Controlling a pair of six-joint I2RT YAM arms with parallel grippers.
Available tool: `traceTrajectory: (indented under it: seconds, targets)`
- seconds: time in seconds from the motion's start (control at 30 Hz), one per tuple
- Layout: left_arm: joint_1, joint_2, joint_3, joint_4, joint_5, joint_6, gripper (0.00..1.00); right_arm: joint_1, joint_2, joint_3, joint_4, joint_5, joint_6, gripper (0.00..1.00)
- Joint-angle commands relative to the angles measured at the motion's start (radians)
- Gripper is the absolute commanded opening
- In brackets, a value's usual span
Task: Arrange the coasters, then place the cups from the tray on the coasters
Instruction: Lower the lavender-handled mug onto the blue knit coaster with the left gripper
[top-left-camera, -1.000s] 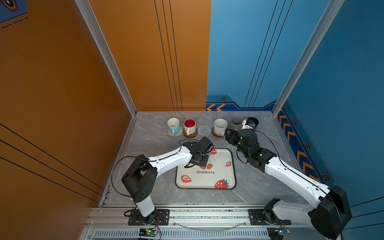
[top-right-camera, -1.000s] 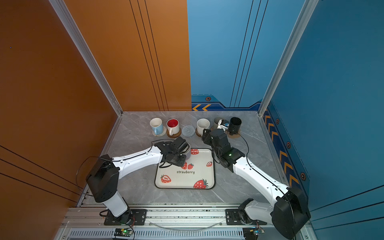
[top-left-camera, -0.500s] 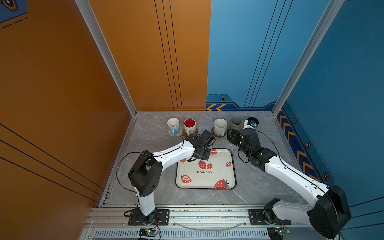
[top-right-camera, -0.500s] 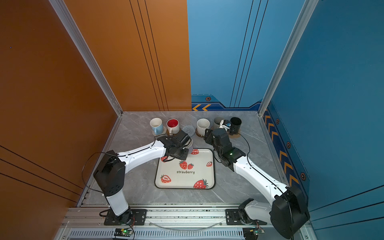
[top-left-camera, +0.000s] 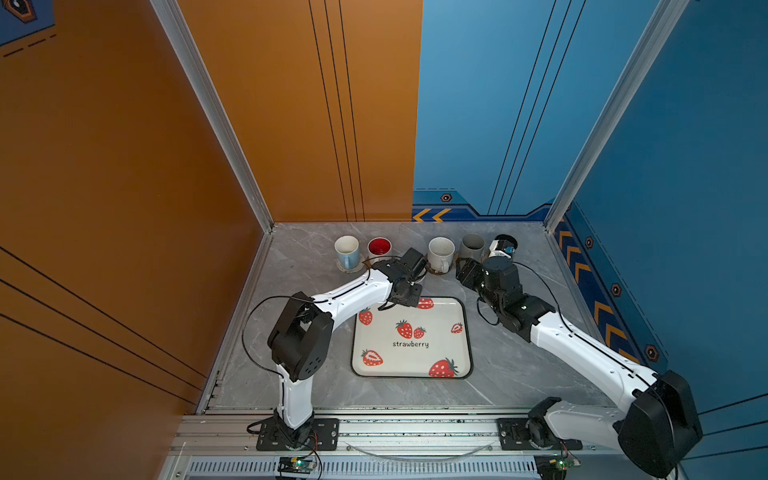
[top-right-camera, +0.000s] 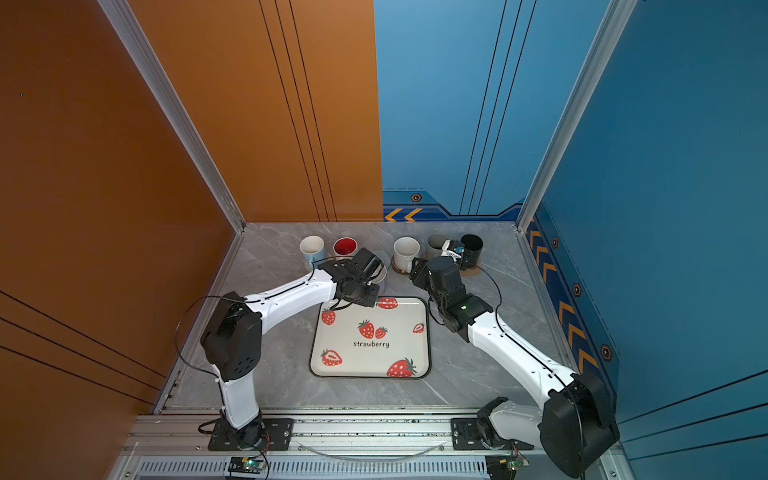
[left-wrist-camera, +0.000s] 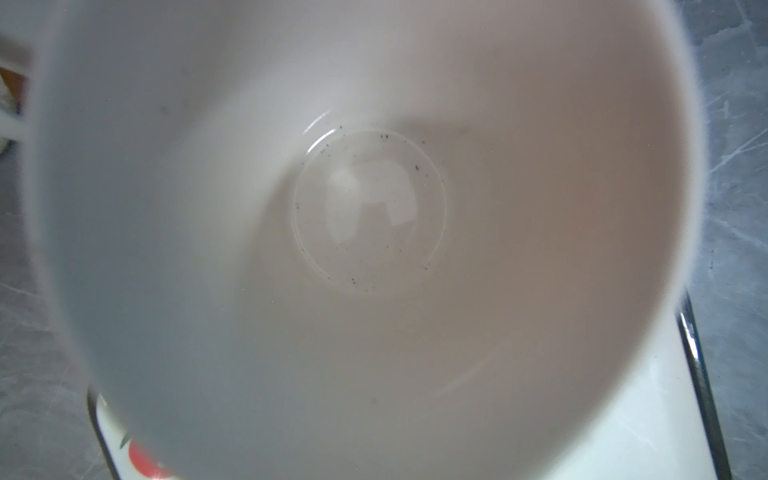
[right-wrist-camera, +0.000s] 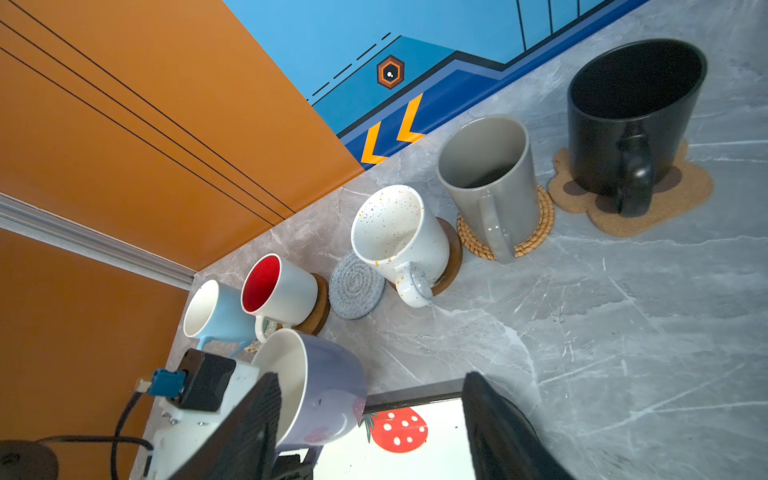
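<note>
My left gripper (top-right-camera: 370, 282) is shut on the lavender cup (right-wrist-camera: 320, 390) and holds it off the table over the middle of the tray's far edge. The cup's pale inside (left-wrist-camera: 365, 208) fills the left wrist view. Just beyond lies the grey woven coaster (right-wrist-camera: 356, 286), bare. In the back row the light blue cup (top-left-camera: 347, 249), red-inside cup (top-left-camera: 379, 247), speckled cup (top-left-camera: 440, 251), grey cup (top-left-camera: 473, 246) and black cup (top-right-camera: 471, 245) stand on coasters. My right gripper (right-wrist-camera: 374, 428) is open with nothing in it, above the tray's far right corner.
The orange wall (top-left-camera: 291, 124) and the blue wall (top-left-camera: 478, 124) close in behind the row of cups. A rattan round (right-wrist-camera: 536, 224) lies under the grey cup and a paw shape (right-wrist-camera: 648, 212) under the black one. The right wrist camera (top-left-camera: 500, 249) partly hides the black cup.
My left arm has carried the lavender cup from over the tray's far part toward the back row, and it now covers the grey woven coaster in the top views. The right arm has hardly moved.
</note>
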Motion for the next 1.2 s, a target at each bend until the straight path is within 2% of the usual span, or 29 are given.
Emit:
traceTrajectory:
  seconds: [0.0,0.73,1.17]
  targets:
    - [0.013,0.009,0.078,0.029,-0.030,0.021,0.00,-0.009,-0.017,-0.017,0.011,-0.010,0.010,0.68]
    - [0.058,0.111,0.186,0.039,-0.086,0.012,0.00,-0.052,-0.072,-0.061,0.009,-0.019,0.022,0.68]
    - [0.086,0.202,0.265,0.042,-0.082,0.001,0.00,-0.070,-0.105,-0.073,-0.009,-0.013,0.021,0.68]
